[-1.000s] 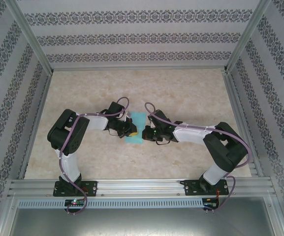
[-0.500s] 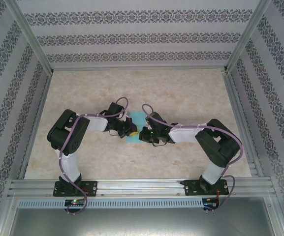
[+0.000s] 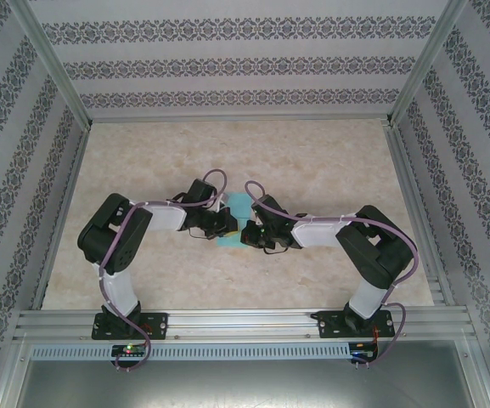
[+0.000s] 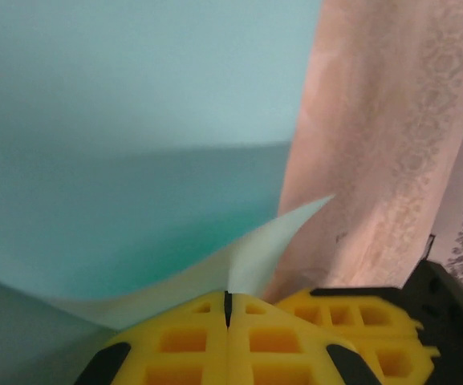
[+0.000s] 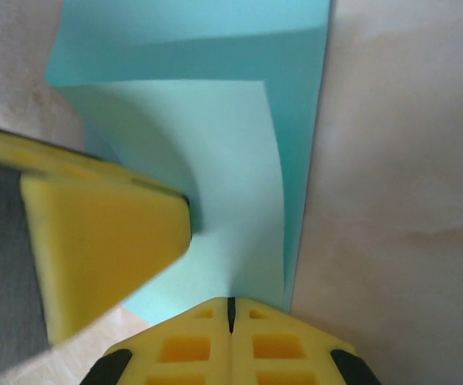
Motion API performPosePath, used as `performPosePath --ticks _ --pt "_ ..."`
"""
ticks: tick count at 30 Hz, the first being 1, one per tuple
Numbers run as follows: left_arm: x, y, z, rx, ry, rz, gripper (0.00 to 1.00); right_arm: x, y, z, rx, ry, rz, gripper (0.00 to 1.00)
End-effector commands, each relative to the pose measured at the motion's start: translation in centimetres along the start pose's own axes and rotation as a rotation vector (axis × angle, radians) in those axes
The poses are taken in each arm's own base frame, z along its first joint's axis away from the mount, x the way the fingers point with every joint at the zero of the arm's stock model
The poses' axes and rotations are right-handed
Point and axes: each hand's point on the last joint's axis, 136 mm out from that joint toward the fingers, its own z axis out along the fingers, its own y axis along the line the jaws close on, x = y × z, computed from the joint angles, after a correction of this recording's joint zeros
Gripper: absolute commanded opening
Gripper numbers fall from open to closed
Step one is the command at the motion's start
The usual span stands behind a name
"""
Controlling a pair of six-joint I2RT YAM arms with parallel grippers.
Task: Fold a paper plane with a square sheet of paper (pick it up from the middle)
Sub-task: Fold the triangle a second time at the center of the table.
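Both ends are clenched tight here. My left end effector [image 4: 227, 303] is pinching a curled-up edge of the thin turquoise square sheet of paper [image 4: 135, 160]. My right end effector [image 5: 231, 306] looks like it's nipping the opposite edge, though it's hard to be sure. The sheet sits right between them, partly lying on the beige marbled counter [image 3: 312, 161].
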Motion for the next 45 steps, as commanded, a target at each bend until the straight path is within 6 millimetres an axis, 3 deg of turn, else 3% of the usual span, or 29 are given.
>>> performPosePath --ticks 1,9,17,23,27,33,37,40,45 --pt "0.4 -0.3 -0.1 -0.028 -0.033 0.114 0.02 2.6 -4.5 0.8 0.166 0.070 0.039 0.00" --pt "1.2 1.4 0.7 -0.054 -0.012 0.081 0.01 2.6 -4.8 0.9 0.174 0.073 0.046 0.00" --pt "0.4 3.5 0.6 -0.152 -0.045 0.052 0.00 3.1 -5.5 0.8 0.205 0.095 0.038 0.00" --pt "-2.0 4.8 -0.4 -0.176 -0.065 0.029 0.01 4.2 -7.1 0.3 0.283 0.156 -0.007 0.00" --pt "-3.8 6.8 -1.1 -0.193 -0.070 -0.008 0.01 4.6 -7.9 0.0 0.309 0.177 -0.014 0.00" --pt "-6.6 8.0 -3.8 -0.165 -0.143 -0.057 0.01 4.5 -7.8 -0.1 0.310 0.176 -0.013 0.00" --pt "-7.9 7.4 -5.4 -0.165 -0.183 -0.033 0.01 4.4 -7.7 -0.1 0.305 0.174 -0.014 0.00" --pt "-8.2 5.9 -6.5 -0.142 -0.214 0.008 0.02 4.3 -7.5 -0.1 0.301 0.173 -0.017 0.00" --pt "-6.7 3.1 -6.2 -0.052 -0.218 0.056 0.02 4.3 -7.4 -0.1 0.296 0.172 -0.021 0.00"
